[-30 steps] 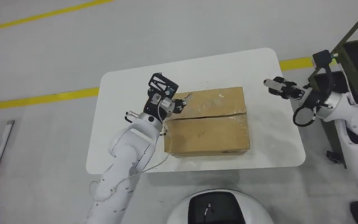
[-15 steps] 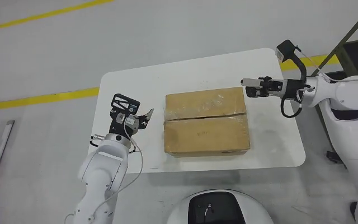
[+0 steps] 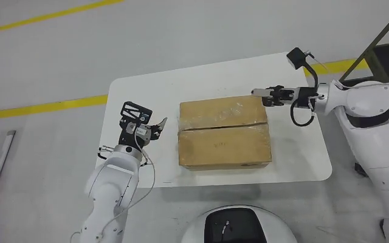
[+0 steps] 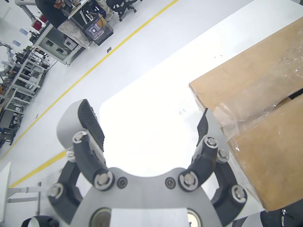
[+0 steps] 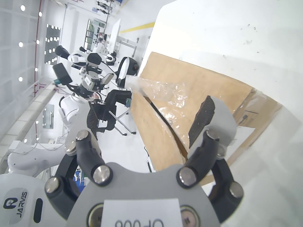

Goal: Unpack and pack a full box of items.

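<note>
Box (image 3: 223,132) between left gripper (image 3: 155,126), right gripper (image 3: 256,93)

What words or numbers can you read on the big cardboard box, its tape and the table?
Cardboard box, top flaps: faint smudgy marks, too small to read.
Box's end face, right wrist view: one small dark mark, too blurred to read.
Tape on the box: clear, no print on it.
Table: a few specks, no words or numbers.

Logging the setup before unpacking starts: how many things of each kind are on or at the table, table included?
cardboard box: 1
grippers: 2, the left gripper and the right gripper
table: 1
Total: 4
</note>
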Robot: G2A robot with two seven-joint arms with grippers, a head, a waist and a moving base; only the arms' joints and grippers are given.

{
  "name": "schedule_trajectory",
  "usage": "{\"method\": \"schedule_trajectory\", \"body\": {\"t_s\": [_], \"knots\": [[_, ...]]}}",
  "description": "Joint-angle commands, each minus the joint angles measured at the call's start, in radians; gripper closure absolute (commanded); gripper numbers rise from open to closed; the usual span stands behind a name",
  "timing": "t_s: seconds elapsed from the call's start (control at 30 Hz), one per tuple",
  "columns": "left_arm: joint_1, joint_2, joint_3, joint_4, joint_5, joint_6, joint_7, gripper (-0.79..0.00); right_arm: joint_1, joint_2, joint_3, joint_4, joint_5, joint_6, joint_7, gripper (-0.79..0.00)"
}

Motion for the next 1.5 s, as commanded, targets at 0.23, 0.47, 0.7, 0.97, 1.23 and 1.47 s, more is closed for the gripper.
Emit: {"method": "schedule_trajectory", "body": {"t_s": [0.23,0.47,0.7,0.97,1.23,1.47], "knots": [[0.000,0.000,0.000,0.000,0.000,0.000,0.000,-0.785,0.131,-0.019,-0.158,0.162,-0.095,-0.009,0.029,-0.366],[0.000,0.000,0.000,0.000,0.000,0.000,0.000,-0.785,0.187,-0.030,-0.220,0.239,-0.116,-0.022,0.031,-0.366],[0.000,0.000,0.000,0.000,0.000,0.000,0.000,-0.785,0.234,-0.045,-0.281,0.275,-0.109,-0.049,0.040,-0.366],[0.000,0.000,0.000,0.000,0.000,0.000,0.000,-0.785,0.286,-0.060,-0.349,0.315,-0.145,-0.074,0.064,-0.357],[0.000,0.000,0.000,0.000,0.000,0.000,0.000,-0.785,0.335,-0.061,-0.376,0.329,-0.230,-0.089,0.063,-0.379],[0.000,0.000,0.000,0.000,0.000,0.000,0.000,-0.785,0.348,-0.060,-0.377,0.354,-0.252,-0.096,0.040,-0.388]]}}
